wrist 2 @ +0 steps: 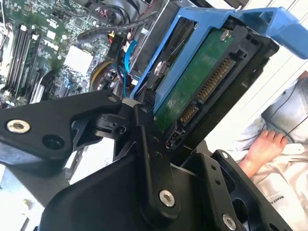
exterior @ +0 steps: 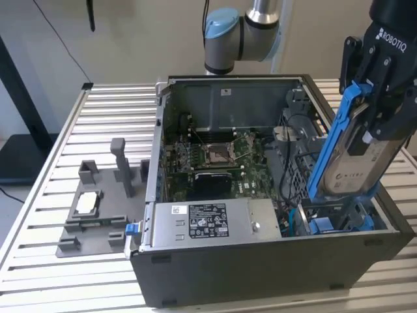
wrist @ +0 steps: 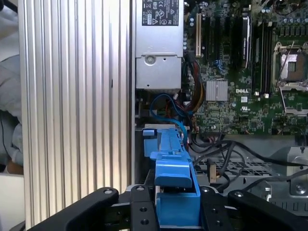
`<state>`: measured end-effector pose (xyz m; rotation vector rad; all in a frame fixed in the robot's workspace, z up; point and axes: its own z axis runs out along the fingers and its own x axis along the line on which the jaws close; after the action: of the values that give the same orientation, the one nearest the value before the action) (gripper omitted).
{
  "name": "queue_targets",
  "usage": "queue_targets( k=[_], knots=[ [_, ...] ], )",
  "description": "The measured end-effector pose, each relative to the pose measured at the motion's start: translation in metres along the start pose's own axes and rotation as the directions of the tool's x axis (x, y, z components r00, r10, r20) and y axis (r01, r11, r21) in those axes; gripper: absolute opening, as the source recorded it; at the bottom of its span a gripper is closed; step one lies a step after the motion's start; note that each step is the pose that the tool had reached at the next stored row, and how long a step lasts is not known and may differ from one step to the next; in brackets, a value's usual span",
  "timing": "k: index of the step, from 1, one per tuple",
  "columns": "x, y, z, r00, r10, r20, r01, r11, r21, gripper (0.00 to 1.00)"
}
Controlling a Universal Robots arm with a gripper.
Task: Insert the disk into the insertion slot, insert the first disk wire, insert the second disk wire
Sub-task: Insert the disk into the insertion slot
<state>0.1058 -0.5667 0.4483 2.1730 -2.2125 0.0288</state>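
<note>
Disk (exterior: 345, 171): silver-grey, labelled, blue-framed, steeply tilted

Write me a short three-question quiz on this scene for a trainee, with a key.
1. True or false: the gripper is shut on the disk.
2. Relative to the computer case, the disk is: A) lying flat outside it; B) held tilted over its open side; C) lying flat inside it.
3. Fill in: the disk's plastic frame is ___ in colour.
Key: 1 true; 2 B; 3 blue.
</note>
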Motion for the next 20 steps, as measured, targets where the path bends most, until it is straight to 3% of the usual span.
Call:
queue_targets(
  k=[20],
  knots=[
    [-0.0012, -0.0062, 0.0270, 1.0000, -0.006, 0.0001, 0.006, 1.0000, 0.0002, 0.33]
  ],
)
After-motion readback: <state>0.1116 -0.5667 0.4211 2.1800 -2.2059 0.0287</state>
